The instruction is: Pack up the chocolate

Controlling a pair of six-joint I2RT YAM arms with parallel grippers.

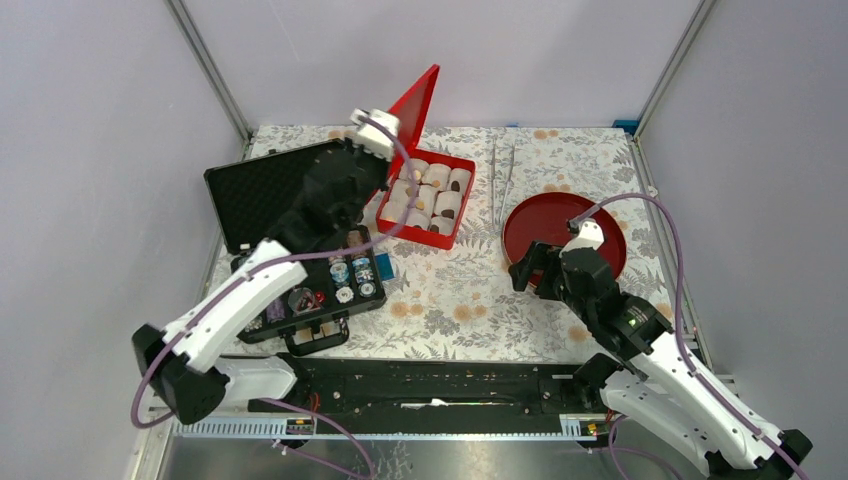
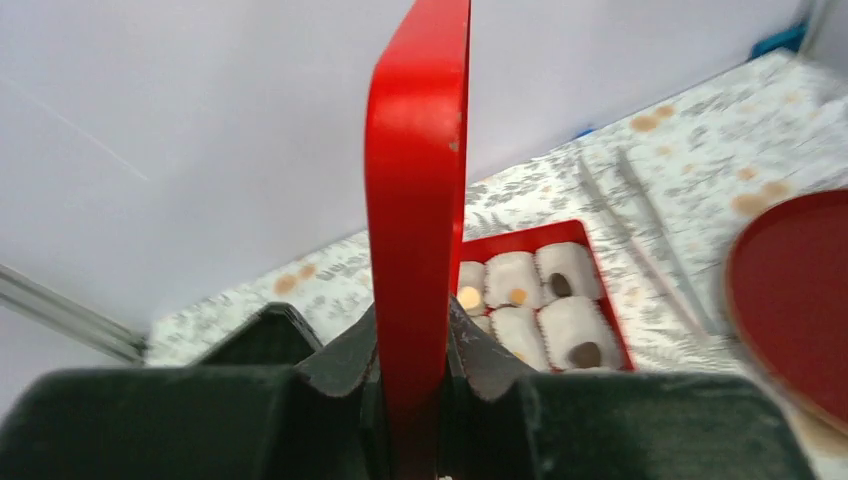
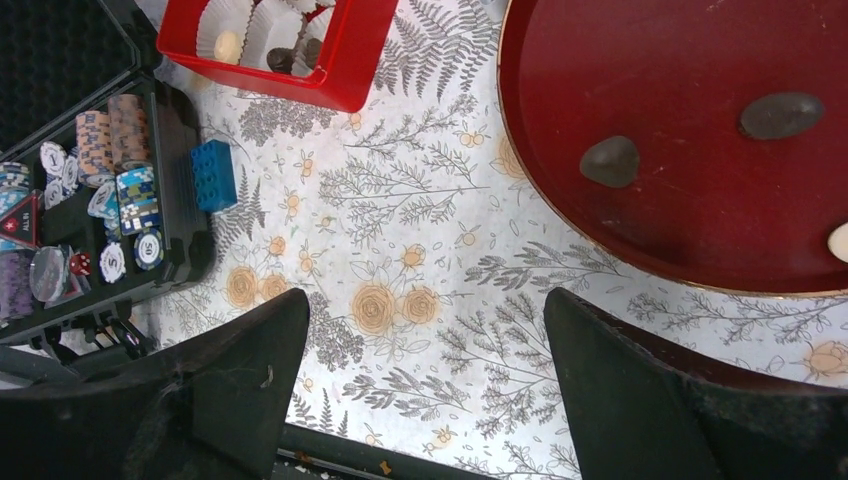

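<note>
Right wrist view shows the right gripper (image 3: 425, 310) spread wide just beside the red plate (image 3: 690, 215) where loose chocolates (image 3: 610, 160) lie, likely just waiting, while farther off the left gripper (image 2: 415, 345) clamps the box lid (image 2: 420, 150) and swings it shut.

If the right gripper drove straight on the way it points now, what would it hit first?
Most likely the bare flowered tablecloth: the right gripper, open, aims at it, beside the red plate. Depth is unclear.
</note>
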